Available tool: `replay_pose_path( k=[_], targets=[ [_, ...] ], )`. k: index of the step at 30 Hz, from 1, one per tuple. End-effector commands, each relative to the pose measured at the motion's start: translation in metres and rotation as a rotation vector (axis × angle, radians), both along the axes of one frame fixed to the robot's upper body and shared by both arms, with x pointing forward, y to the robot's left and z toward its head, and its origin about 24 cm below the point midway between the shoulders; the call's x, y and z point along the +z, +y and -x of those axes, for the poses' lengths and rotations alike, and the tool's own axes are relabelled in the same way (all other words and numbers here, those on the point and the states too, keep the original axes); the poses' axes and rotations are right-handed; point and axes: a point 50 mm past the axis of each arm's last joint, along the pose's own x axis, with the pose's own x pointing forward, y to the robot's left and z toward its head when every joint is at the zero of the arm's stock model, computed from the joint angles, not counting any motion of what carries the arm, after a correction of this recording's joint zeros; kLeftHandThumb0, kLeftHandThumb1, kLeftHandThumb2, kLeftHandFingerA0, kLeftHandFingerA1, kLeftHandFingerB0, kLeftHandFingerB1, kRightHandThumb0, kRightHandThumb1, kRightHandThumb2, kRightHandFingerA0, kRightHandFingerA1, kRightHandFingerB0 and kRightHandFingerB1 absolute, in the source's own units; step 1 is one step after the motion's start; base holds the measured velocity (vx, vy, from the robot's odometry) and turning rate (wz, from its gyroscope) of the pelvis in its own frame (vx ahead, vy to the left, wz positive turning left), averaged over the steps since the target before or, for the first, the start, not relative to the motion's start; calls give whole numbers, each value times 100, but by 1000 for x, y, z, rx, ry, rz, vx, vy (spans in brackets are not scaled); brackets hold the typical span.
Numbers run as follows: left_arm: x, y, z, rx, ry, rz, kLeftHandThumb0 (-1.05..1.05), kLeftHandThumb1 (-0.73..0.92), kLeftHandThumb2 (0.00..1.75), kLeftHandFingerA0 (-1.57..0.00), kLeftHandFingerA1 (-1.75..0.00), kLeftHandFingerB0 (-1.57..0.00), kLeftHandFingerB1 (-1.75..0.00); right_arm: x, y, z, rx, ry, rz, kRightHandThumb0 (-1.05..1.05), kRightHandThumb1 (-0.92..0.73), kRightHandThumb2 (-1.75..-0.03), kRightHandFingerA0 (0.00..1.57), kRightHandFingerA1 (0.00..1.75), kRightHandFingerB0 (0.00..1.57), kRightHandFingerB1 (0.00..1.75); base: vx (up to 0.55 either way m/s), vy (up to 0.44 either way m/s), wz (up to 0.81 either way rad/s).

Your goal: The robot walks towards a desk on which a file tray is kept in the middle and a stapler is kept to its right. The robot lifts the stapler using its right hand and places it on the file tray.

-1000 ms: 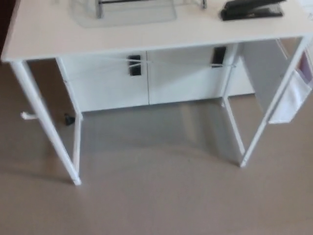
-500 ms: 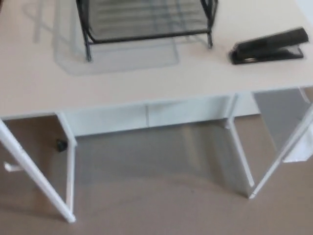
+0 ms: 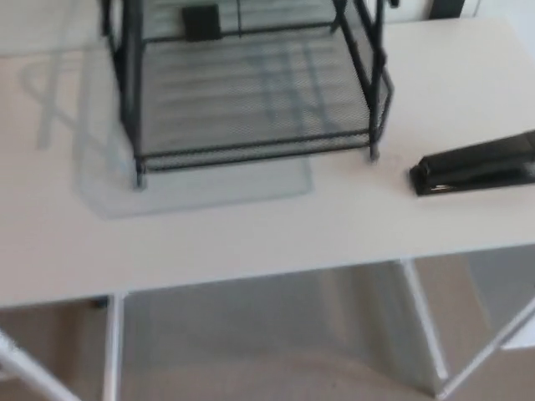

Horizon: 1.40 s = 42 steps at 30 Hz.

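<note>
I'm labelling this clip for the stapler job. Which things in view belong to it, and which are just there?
Belongs to the job: stapler; file tray; desk.
Just there: floor under the desk; dark item at the top right edge, too cut off to identify.

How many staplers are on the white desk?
1. The black stapler lies on the desk, right of the file tray and apart from it, cut off by the picture's edge. More could lie outside the view.
</note>
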Motion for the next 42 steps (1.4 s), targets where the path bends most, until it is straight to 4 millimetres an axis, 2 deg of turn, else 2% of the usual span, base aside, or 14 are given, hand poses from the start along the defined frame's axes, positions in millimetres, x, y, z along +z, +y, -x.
replay_pose_path(
  k=[1, 26, 32, 42],
  targets=[
    [3, 5, 4, 19, 17, -10, -92, 28, 124, -17, -90, -9, -83, 3, -4, 3, -13, 3, 10, -47, -34, -80, 6, 50, 0, 43, 269, -124, -12],
    [3, 3, -3, 10, 14, -13, -92, 28, 124, -17, -90, -9, -83, 3, -5, 3, -24, 4, 9, -47, -34, -80, 6, 50, 0, 43, 71, 43, -1],
    [0, 1, -2, 26, 6, -2, -92, 28, 124, -17, -90, -9, -83, 7, -8, -8, -7, -8, 19, -47, -34, -80, 6, 50, 0, 43, 0, 0, 0],
    [-2, -1, 0, 16, 23, 1, -92, 28, 124, -17, -90, -9, -83, 7, -9, 2, -20, 9, 22, -47, -34, -80, 6, 50, 0, 43, 0, 0, 0]
  ],
)
